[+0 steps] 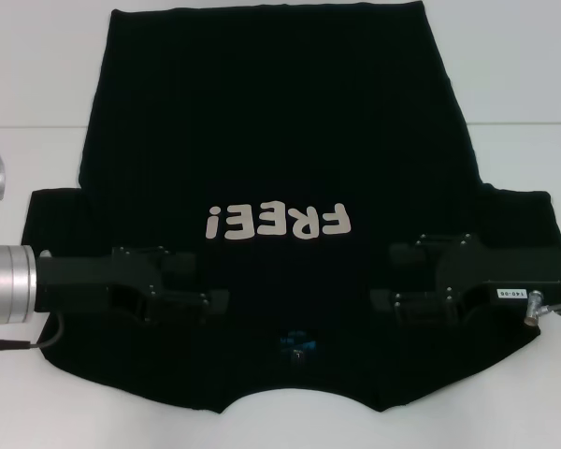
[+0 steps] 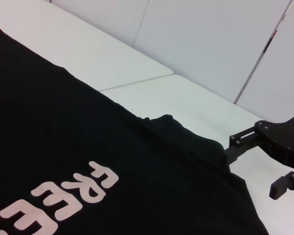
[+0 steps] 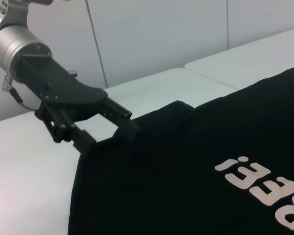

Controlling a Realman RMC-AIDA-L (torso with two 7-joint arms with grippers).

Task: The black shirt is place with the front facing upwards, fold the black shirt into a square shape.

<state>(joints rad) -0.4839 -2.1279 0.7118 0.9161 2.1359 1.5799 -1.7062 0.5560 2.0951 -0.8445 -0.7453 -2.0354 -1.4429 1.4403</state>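
Both arms end in brushed silver cylinders that give way to matte black, boxy wrist housings dotted with small screws. The left arm [image 1: 37, 285] carries a glowing green ring light on its silver collar, and a thin black cable loops beneath it. The right arm [image 1: 533, 271] bears a small white label with dark print and a short silver connector stub nearby.

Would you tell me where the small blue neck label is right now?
In the head view the blue neck label sits near the black shirt's near edge, between both grippers.
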